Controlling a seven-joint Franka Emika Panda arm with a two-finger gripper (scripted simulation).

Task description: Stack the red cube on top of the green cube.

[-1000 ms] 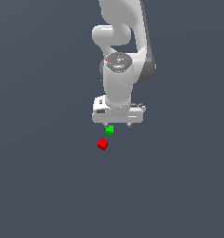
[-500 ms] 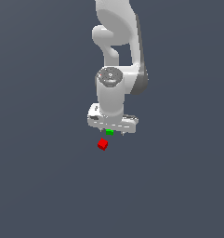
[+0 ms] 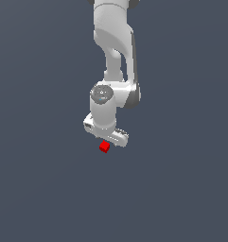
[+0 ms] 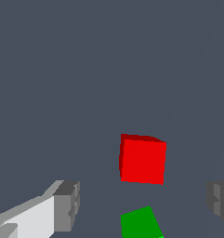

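The red cube (image 3: pixel 104 147) lies on the dark grey floor just in front of the white gripper (image 3: pixel 107 138) in the exterior view. In the wrist view the red cube (image 4: pixel 142 161) sits beyond the fingers, and the green cube (image 4: pixel 141 224) lies between them, cut by the frame edge. The gripper (image 4: pixel 143 202) is open and empty, with one fingertip (image 4: pixel 67 205) and the other fingertip (image 4: pixel 219 202) wide apart. In the exterior view the green cube is hidden behind the gripper's body.
The white arm (image 3: pixel 114 47) rises from the gripper to the top edge of the exterior view. The floor (image 3: pixel 181 179) is a plain dark grey surface with nothing else on it.
The gripper has come down and turned over the cubes. The green cube, visible under it before, is now hidden by the hand in the exterior view. The red cube has not moved.
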